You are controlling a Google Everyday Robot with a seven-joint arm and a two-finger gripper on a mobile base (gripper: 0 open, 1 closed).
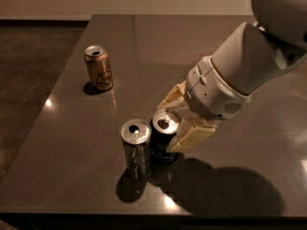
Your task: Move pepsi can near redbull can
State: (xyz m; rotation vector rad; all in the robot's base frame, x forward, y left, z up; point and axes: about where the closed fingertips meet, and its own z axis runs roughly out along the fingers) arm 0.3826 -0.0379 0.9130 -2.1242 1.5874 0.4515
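The pepsi can, dark with a silver top, stands upright on the table right beside the silver-grey redbull can, touching or almost touching its right side. My gripper reaches in from the right. Its cream fingers sit on either side of the pepsi can and are opening. The arm's white wrist hangs above and to the right of both cans.
An orange-gold can with a dark drawing stands upright at the table's far left. The dark table has its left edge beside that can and its front edge just below the two cans. The floor lies to the left.
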